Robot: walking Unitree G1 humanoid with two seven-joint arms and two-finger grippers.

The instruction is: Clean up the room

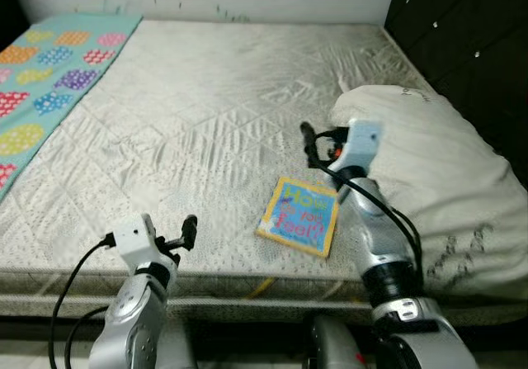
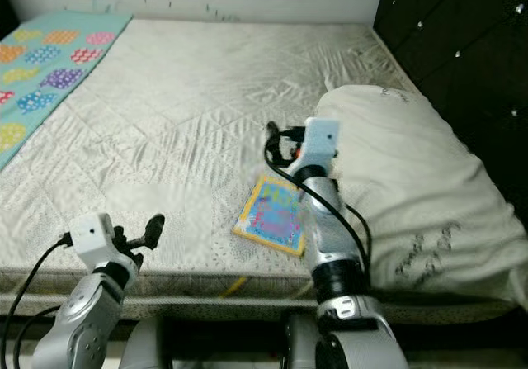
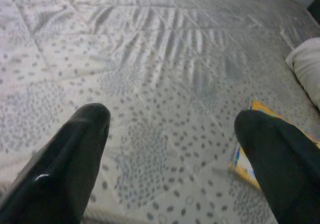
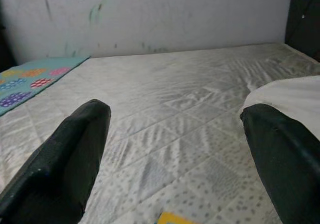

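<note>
A children's book (image 1: 299, 216) with a yellow border and blue cover lies flat on the mattress (image 1: 206, 113), close to the front edge and beside a large white pillow (image 1: 429, 179). My right gripper (image 1: 312, 148) hangs open just beyond the book's far edge, above the mattress; the right wrist view has the book's corner (image 4: 172, 218) below its spread fingers (image 4: 60, 164). My left gripper (image 1: 183, 235) is open and empty over the front edge of the mattress, left of the book. In the left wrist view the book (image 3: 241, 165) lies by one finger (image 3: 280, 164).
A teal blanket (image 1: 41, 72) with coloured dotted circles covers the far left of the bed. A dark tufted headboard (image 1: 470, 30) runs along the right side behind the pillow. A white wall (image 4: 150, 13) stands beyond the mattress.
</note>
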